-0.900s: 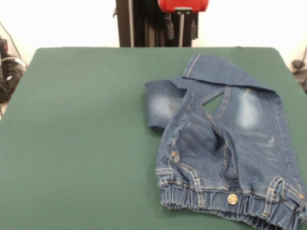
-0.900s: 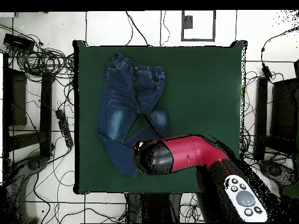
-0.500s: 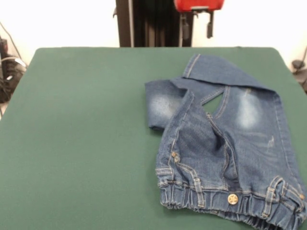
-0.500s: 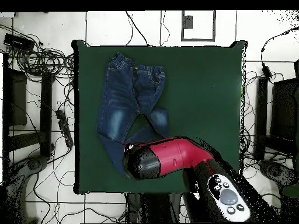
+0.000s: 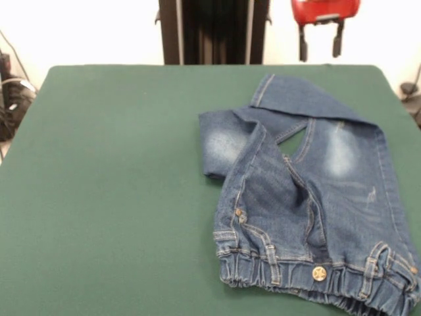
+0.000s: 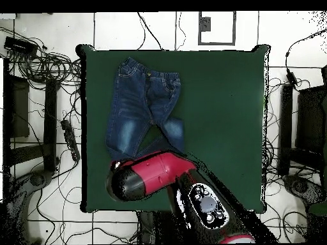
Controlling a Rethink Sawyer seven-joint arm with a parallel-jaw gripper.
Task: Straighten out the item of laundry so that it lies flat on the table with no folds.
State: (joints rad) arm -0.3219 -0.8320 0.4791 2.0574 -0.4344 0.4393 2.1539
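Small blue denim jeans (image 5: 309, 197) lie crumpled on the green table (image 5: 112, 197), toward the right in the front view, the gathered waistband with its brass star button (image 5: 320, 273) at the near edge and one leg folded back across the other. The gripper (image 5: 320, 45) hangs at the top edge above the far side, its two fingers parted and holding nothing. The arm (image 6: 150, 175) covers the leg ends from overhead. Bare felt spreads left of the garment.

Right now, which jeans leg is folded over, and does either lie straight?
On the jeans, front view: the picture-right leg is doubled back across the other. Neither leg runs straight from the waistband.
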